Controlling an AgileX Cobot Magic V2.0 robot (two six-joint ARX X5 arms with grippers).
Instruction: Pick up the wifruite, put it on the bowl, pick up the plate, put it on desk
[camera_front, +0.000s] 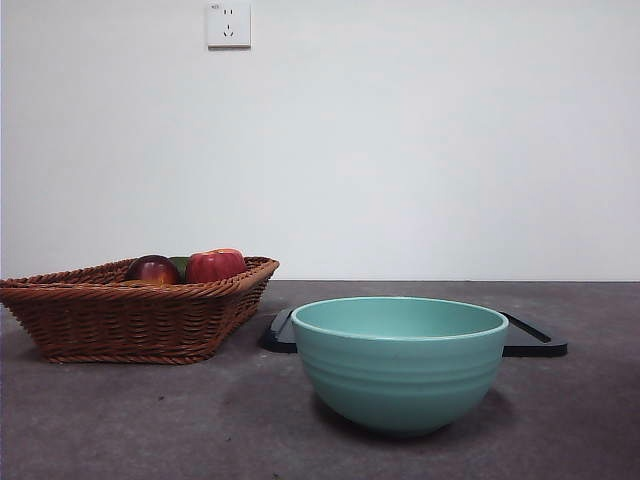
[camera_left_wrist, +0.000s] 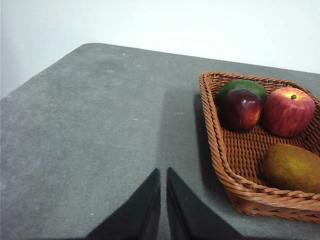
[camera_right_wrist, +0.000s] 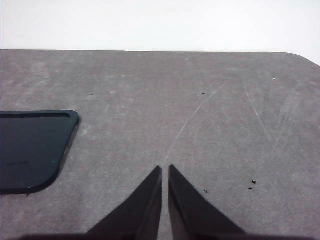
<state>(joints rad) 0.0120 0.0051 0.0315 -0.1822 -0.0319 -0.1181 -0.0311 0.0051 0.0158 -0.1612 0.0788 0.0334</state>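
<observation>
My left claw (camera_left_wrist: 163, 200) was narrow and empty; the small brownish matte fruit (camera_left_wrist: 292, 167) looked light and firm, best gripped across its middle.

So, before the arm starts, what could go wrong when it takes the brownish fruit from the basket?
The wifruite lies close to the wicker basket wall, so a finger of the left gripper may catch the rim. The apple and the dark fruit sit nearby and could get nudged. The bowl hides part of the black tray behind it.
</observation>
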